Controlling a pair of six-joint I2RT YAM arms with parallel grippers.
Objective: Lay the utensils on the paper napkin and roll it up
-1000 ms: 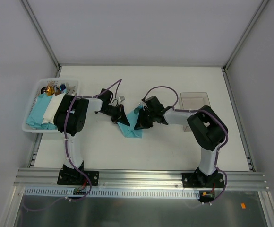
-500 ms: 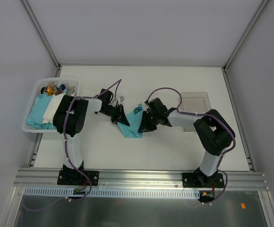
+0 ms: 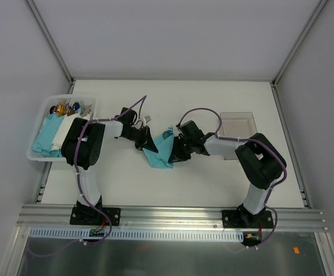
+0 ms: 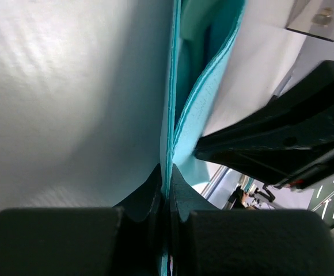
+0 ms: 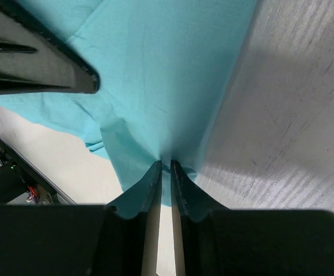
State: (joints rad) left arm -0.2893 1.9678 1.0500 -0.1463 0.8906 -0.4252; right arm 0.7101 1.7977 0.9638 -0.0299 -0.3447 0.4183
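The teal paper napkin [image 3: 161, 150] lies between my two grippers in the middle of the table. My left gripper [image 3: 146, 144] is shut on the napkin's left edge, and in the left wrist view the sheet [image 4: 185, 109] runs straight up from the closed tips [image 4: 166, 175]. My right gripper [image 3: 176, 153] rests at the napkin's right side. In the right wrist view the paper [image 5: 155, 80] lies beyond the nearly closed tips [image 5: 165, 165]. A small blue-and-white bit [image 3: 169, 131] shows at the napkin's far corner, but I cannot tell what it is. The utensils are hidden.
A white basket [image 3: 35, 150] at the left table edge holds teal and white napkin bundles and some shiny small items. A clear plastic tray [image 3: 236, 122] lies at the right, just behind my right arm. Metal frame posts rise at the table's far corners.
My right gripper has shifted slightly right and toward the near side, so more teal sheet shows between the grippers. The left gripper has barely moved.
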